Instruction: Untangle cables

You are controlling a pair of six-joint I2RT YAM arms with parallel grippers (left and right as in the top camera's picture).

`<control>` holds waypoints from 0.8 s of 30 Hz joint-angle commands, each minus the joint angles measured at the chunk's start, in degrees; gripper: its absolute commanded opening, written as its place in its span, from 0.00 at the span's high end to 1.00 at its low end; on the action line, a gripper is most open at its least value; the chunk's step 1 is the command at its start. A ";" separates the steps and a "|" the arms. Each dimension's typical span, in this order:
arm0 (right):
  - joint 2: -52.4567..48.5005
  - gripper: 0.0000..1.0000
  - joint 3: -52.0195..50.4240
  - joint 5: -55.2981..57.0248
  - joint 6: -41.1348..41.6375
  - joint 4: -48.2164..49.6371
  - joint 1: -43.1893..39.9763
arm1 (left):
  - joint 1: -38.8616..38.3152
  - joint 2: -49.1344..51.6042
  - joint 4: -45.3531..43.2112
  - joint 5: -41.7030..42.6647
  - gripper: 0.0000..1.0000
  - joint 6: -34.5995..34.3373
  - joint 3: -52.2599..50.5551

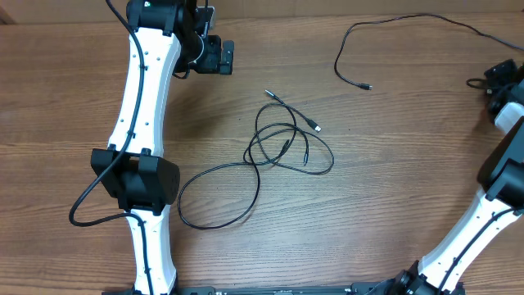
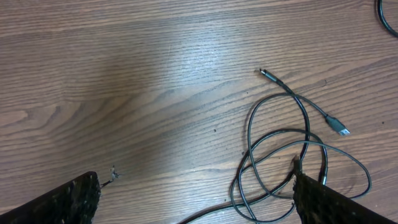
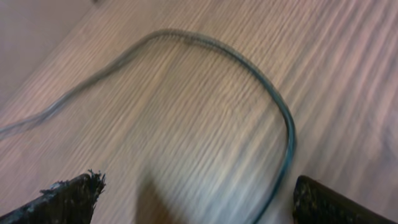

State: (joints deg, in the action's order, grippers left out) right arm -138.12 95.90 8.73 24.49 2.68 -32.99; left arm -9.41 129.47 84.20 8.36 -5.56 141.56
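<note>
A tangle of thin black cables (image 1: 282, 147) lies mid-table, with a large loop (image 1: 217, 192) trailing to the front left and a silver-tipped plug (image 1: 316, 127) at its right. The left wrist view shows the same tangle (image 2: 280, 155) and the plug (image 2: 339, 126). A separate black cable (image 1: 360, 45) lies at the back right; the right wrist view shows it blurred (image 3: 273, 99). My left gripper (image 1: 214, 56) is open and empty, back left of the tangle. My right gripper (image 1: 501, 78) is open and empty at the far right edge, near that separate cable.
The white left arm (image 1: 143, 123) runs down the left side of the wooden table (image 1: 393, 213), with its own thick black wiring. The white right arm (image 1: 483, 221) stands at the right edge.
</note>
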 commanded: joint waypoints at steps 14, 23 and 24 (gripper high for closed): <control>38.38 0.00 0.50 -5.60 -3.56 -48.04 11.67 | -0.39 0.55 -0.11 0.44 0.00 1.29 -0.11; 40.87 0.00 0.44 -17.40 -3.50 -70.29 33.86 | -0.39 0.55 -0.11 0.44 0.01 1.29 -0.11; 40.63 0.00 0.35 -16.35 -3.80 -71.23 36.20 | -0.37 0.55 -0.11 0.44 0.00 1.29 -0.11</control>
State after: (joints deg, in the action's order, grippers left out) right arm -97.06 96.31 -6.24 21.21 -66.32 -4.08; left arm -9.41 129.47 84.20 8.36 -5.56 141.56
